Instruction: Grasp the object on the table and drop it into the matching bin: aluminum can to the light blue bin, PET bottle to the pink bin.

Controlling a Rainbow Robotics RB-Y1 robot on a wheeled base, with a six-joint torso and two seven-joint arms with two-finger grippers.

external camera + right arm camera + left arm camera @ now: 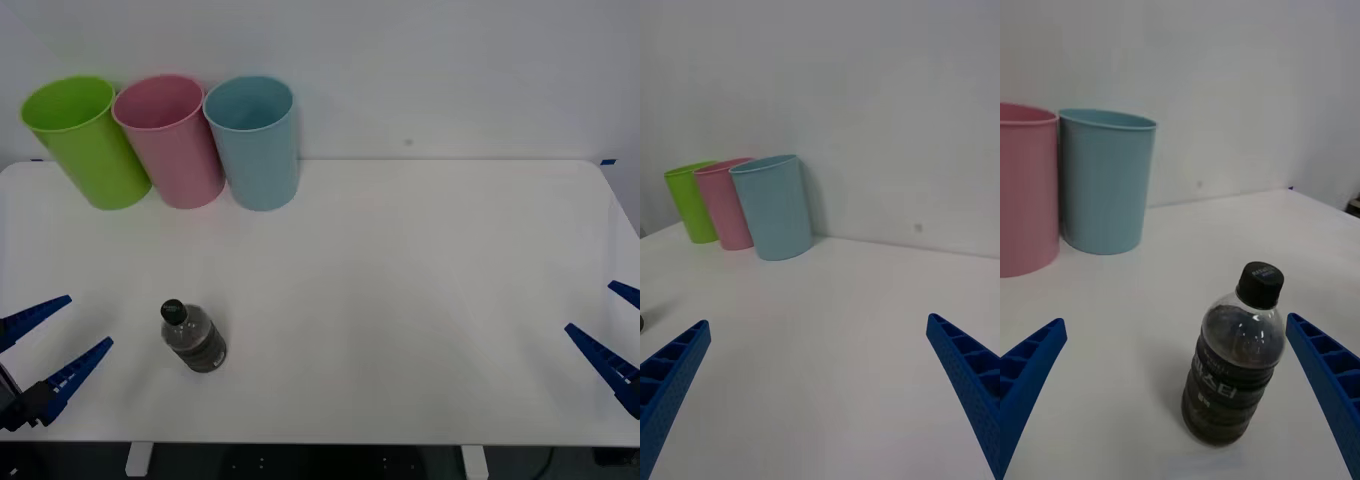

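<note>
Front view: at the table's [400, 300] left near edge the left gripper [55, 335] is held wide open, and the PET bottle [193, 337] stands upright just beside it, not touched. The fingers should be brought around the bottle's body, below the black cap [1260, 283], then closed. Behind stand the pink bin [170, 140] and light blue bin [255, 140]. The right gripper [615, 330] waits, also wide. The bottle's label is shown most clearly by the left wrist view.

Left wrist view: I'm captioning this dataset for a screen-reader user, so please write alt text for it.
A small PET bottle with a black cap stands upright on the white table, ahead of the open left gripper and between its blue jaws. Behind it, the pink bin and light blue bin stand side by side against a pale wall.
</note>
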